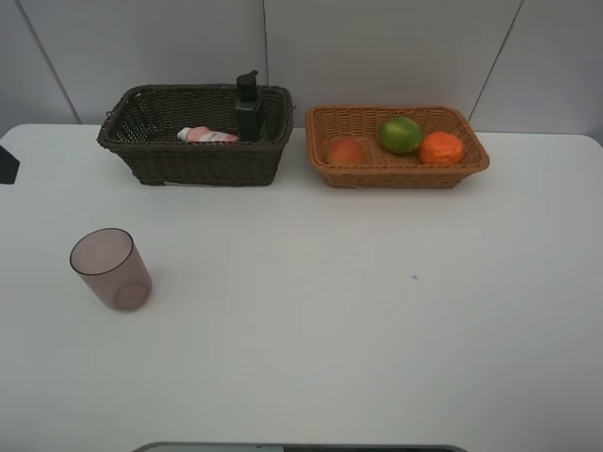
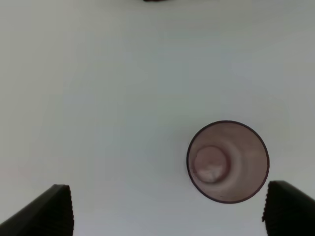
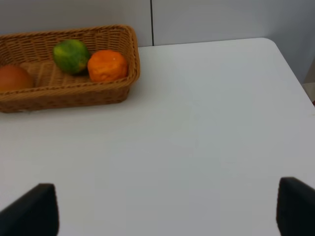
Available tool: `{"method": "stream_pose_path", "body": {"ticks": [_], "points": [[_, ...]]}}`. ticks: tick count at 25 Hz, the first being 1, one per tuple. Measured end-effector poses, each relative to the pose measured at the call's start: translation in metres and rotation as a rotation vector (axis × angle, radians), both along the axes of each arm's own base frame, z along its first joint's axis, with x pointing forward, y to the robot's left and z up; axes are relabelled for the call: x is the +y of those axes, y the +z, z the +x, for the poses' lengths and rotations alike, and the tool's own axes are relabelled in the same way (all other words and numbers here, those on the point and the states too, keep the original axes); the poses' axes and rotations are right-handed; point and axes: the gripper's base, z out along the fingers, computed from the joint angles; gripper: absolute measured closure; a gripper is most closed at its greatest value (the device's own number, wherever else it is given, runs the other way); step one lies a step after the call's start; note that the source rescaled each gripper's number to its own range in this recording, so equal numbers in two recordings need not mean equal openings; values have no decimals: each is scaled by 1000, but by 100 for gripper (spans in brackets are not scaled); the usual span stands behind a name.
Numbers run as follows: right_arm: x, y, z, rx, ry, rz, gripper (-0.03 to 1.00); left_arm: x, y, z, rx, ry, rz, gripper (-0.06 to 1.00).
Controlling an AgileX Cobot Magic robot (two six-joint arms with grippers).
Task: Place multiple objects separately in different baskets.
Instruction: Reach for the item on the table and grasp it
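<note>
White tabletop (image 1: pixel 377 311): three fruits lie in the tan basket (image 1: pixel 320 160), a bottle and a tube in the dark basket (image 1: pixel 188 160), cup (image 1: pixel 111 269) alone upright at near left; left claw (image 2: pixel 167 209) hovers above it, jaws apart, empty; next, judged: descend, straddle rim, close.

Cup (image 1: pixel 111 269): translucent mauve plastic, smooth. Both baskets, dark (image 1: pixel 195 135) and tan (image 1: pixel 396 146): coarse woven wicker. Table (image 1: pixel 330 311): matt white, smooth.
</note>
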Motion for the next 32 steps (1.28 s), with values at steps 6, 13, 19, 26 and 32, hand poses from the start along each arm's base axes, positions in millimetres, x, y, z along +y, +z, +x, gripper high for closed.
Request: {"method": "stream_pose_path", "body": {"ticks": [6, 13, 19, 26, 32], "points": [[0, 0, 0, 0, 0, 0, 9, -11, -31, 53, 271, 7, 16, -6], [0, 0, 0, 0, 0, 0, 9, -12, -51, 63, 369, -9, 64, -6], [0, 0, 0, 0, 0, 0, 9, -16, -68, 71, 432, -60, 93, -6], [0, 0, 0, 0, 0, 0, 9, -18, -84, 81, 443, -86, 106, -6], [0, 0, 0, 0, 0, 0, 9, -19, -105, 84, 447, -128, 115, -6]]}}
